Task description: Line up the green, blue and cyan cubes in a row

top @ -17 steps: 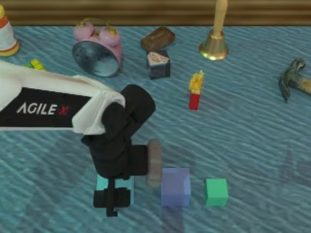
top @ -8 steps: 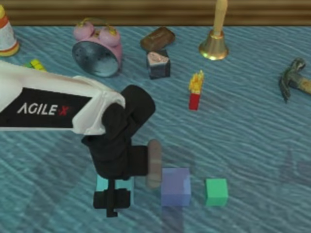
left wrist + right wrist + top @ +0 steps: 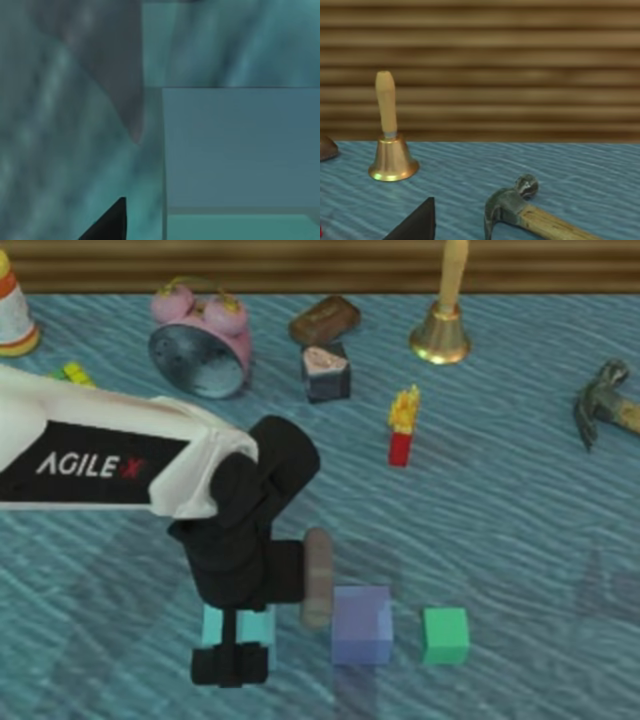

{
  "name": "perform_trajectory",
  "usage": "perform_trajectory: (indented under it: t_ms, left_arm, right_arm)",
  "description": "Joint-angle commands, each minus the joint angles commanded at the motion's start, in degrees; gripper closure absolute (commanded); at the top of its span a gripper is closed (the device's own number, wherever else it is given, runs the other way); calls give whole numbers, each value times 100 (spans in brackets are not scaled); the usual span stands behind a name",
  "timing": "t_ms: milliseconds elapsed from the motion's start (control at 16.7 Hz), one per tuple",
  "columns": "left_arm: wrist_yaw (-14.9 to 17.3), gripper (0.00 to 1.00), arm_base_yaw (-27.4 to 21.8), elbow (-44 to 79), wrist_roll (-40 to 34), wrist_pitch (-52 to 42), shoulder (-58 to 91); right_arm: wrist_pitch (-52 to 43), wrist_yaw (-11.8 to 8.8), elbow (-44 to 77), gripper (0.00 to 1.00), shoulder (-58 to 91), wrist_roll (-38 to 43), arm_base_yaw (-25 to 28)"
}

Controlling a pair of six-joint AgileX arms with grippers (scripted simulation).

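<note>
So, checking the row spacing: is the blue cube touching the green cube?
Apart. The top view shows a strip of bare table between the blue cube and the green cube, which sit side by side near the front edge.

Brass bell (image 3: 393, 159) with wooden handle upright on blue table (image 3: 580, 167); hammer (image 3: 530, 209) lying nearby.

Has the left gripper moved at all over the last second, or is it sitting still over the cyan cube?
Yes. The left gripper has slipped slightly toward the table's near edge, exposing more of the cyan cube; the blue cube beside it has not shifted.
</note>
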Motion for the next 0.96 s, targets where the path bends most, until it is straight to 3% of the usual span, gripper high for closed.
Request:
perform_trajectory:
  t_ms: [420, 960]
  left_arm:
    - [6, 0, -10, 71, 24, -100, -48]
    - [-3, 0, 124, 837, -5, -1556, -724]
  right_arm:
    - [0, 0, 0, 0, 0, 0, 0]
    - [0, 0, 0, 0, 0, 0, 0]
